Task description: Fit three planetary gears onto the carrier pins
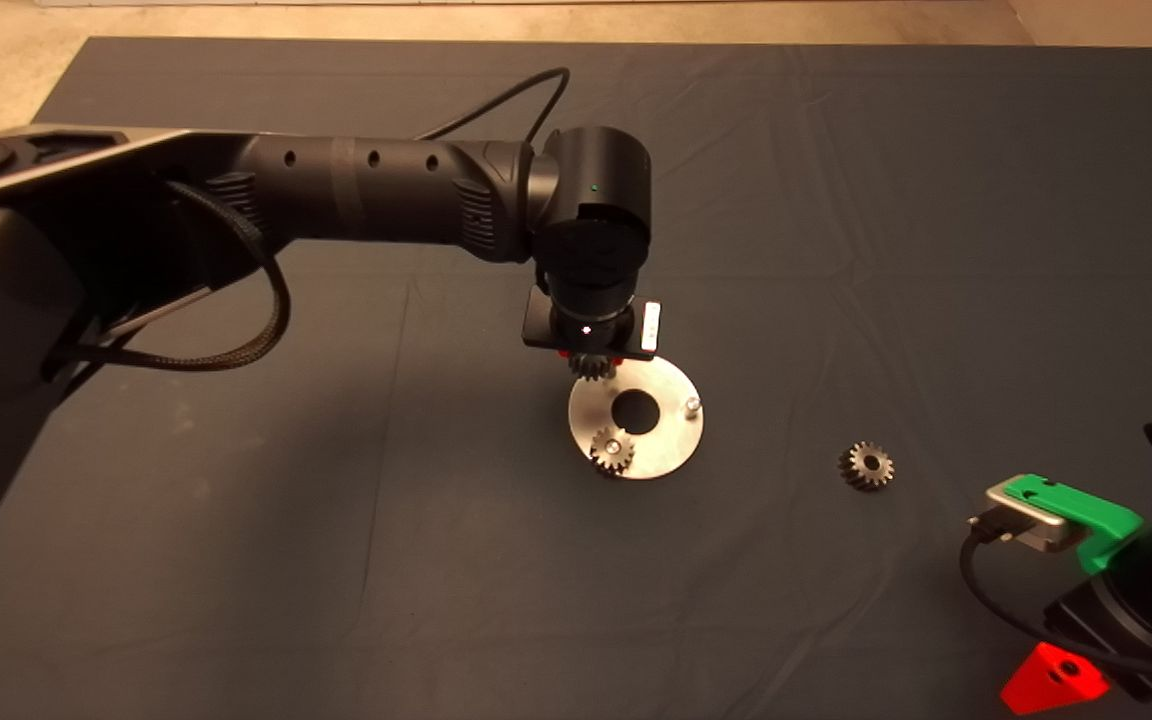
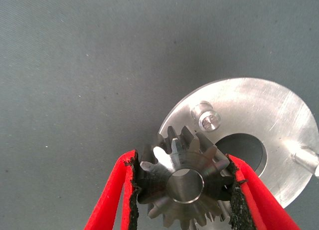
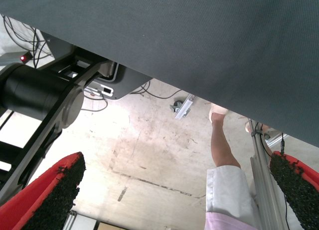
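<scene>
While the left hand [image 2: 182,190] pinches a gear [image 2: 183,182] over the disc [image 1: 671,440], one mounted gear [image 1: 612,451] and one loose gear [image 1: 866,466] lie nearby; the right hand [image 3: 174,200] waits spread.

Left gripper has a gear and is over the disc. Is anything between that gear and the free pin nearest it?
Nothing visible. The left gripper is shut on the held gear, just short of the nearest bare pin on the disc. The seated gear and the loose gear sit well clear.
</scene>
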Available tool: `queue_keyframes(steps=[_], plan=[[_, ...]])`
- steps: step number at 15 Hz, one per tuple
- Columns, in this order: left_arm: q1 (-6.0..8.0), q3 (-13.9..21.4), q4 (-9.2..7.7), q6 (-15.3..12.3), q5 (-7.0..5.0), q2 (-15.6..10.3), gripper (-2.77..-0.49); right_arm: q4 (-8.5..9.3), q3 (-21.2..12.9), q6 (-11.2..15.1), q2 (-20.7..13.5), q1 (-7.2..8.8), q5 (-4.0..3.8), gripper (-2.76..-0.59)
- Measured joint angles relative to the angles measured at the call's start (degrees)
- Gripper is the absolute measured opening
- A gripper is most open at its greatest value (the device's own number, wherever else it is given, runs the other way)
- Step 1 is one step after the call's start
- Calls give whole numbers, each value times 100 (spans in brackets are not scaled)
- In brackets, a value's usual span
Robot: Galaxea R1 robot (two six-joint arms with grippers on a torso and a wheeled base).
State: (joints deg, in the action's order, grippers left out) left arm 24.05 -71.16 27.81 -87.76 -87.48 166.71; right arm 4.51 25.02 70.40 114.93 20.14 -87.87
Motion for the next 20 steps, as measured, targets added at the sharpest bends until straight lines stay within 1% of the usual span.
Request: queue_keyframes(steps=[5,10,13,14,15,17,19,20], plan=[[30,-34,-18,-30,5,102,-233,0,0,-4,0,1,0,-61],[33,-206,-18,-32,2,143,-233,-2,0,-4,0,0,2,-61],[30,-237,-20,25,5,185,-233,-2,0,-4,-2,0,2,-61],[33,-237,-18,110,26,187,-233,-2,0,-6,-2,1,2,-61],[30,-237,-18,180,110,187,-233,-2,0,-6,-2,1,2,-61],[28,-237,-18,457,358,187,-233,-2,0,-4,-2,1,5,-61],[28,-237,-16,804,418,188,-233,-2,0,-4,-5,1,2,-61],[28,-237,-16,934,457,188,-233,-2,0,-4,-5,0,2,-61]])
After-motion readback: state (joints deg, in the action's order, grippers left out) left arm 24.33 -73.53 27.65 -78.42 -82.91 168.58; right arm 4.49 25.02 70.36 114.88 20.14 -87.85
